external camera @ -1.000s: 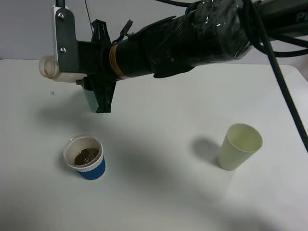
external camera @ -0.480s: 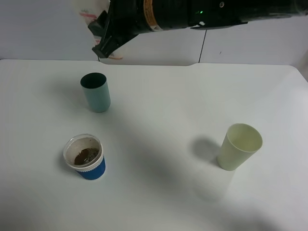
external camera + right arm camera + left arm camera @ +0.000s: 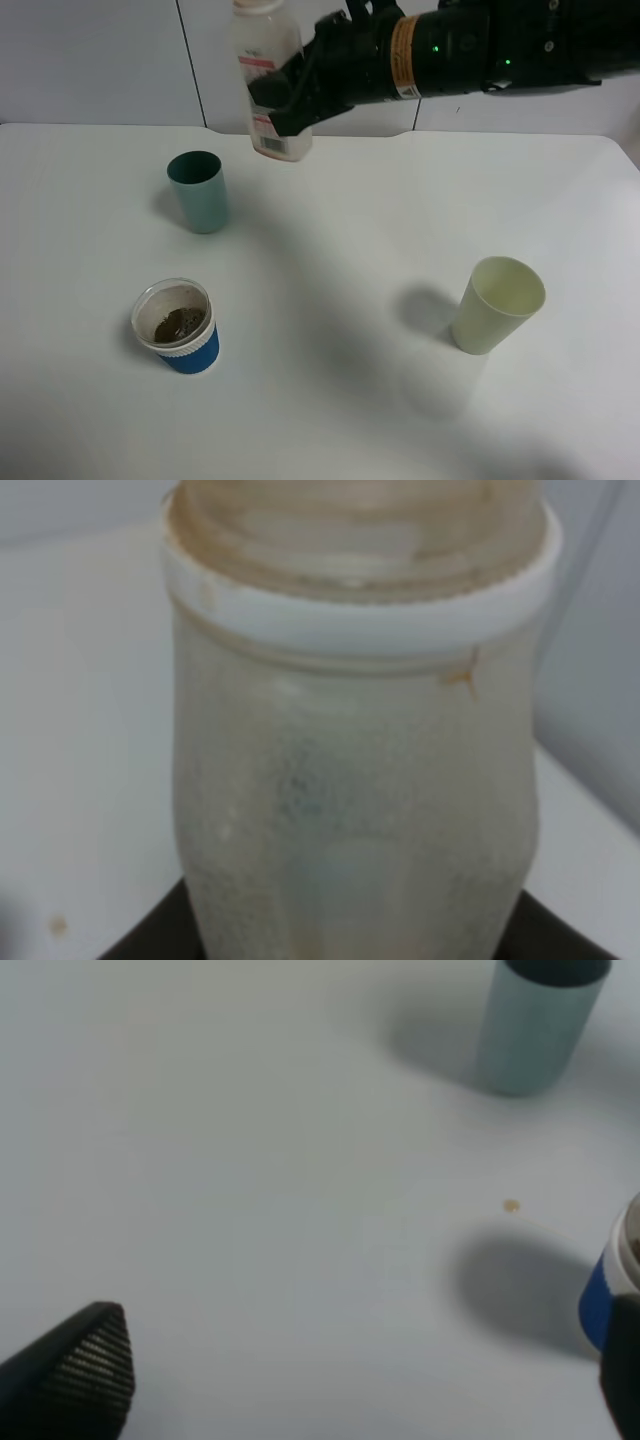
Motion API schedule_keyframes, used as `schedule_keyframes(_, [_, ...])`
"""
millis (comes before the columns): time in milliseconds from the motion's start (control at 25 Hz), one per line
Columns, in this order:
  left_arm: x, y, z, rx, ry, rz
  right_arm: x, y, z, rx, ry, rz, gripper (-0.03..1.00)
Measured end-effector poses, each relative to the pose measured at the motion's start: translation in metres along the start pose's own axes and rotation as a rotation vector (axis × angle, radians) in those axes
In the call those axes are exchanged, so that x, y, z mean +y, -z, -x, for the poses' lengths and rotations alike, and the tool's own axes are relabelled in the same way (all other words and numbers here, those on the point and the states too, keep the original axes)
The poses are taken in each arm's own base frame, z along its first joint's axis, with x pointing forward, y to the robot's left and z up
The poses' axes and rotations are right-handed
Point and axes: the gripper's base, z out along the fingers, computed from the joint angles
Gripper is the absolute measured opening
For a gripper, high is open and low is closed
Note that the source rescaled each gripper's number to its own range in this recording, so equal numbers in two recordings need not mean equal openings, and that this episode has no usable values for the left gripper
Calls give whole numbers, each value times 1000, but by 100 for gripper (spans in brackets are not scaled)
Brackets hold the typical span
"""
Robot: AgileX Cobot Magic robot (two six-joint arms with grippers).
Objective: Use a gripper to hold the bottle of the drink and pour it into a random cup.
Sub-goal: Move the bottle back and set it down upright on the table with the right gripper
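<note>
The bottle of the drink [image 3: 268,85] hangs upright high over the back of the table, its mouth uncapped and its white-and-red label showing. My right gripper [image 3: 292,100] is shut on its lower body from the right. In the right wrist view the translucent bottle [image 3: 350,730] fills the frame, with dark fingers [image 3: 150,932] at its base. The blue cup [image 3: 178,332], brown-stained inside, stands at the front left, well apart from the bottle. In the left wrist view my left gripper [image 3: 350,1380] is open over bare table, with the blue cup [image 3: 608,1290] beside one fingertip.
A teal tumbler [image 3: 198,190] stands at the back left, just left of and below the bottle, and shows as the teal tumbler [image 3: 535,1025] in the left wrist view. A pale yellow-green cup [image 3: 497,305] stands at the right. The white table [image 3: 340,260] ends at a grey back wall.
The right arm has risen and pulled back to the right. The bottle, tipped sideways at the far left a second ago, is now upright near the back wall. The cups have not moved.
</note>
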Motion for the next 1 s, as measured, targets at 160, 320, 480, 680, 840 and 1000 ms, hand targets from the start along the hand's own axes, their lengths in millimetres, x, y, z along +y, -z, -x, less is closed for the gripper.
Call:
schedule_keyframes(160, [0, 0, 0, 0, -3, 5, -13, 11, -29, 59, -76, -46, 1])
schedule_keyframes(320, [0, 0, 0, 0, -3, 5, -21, 20, -52, 109, -73, -80, 1])
schedule_keyframes(480, [0, 0, 0, 0, -3, 5, -27, 26, -65, 112, -52, -122, 1])
schedule_keyframes(680, [0, 0, 0, 0, -3, 5, -28, 24, -71, 71, 2, -142, 1])
schedule_keyframes(840, [0, 0, 0, 0, -3, 5, -30, 11, -88, 67, -38, -149, 1])
schedule_keyframes(1000, [0, 0, 0, 0, -3, 5, -36, 2, -103, 67, -77, -190, 1])
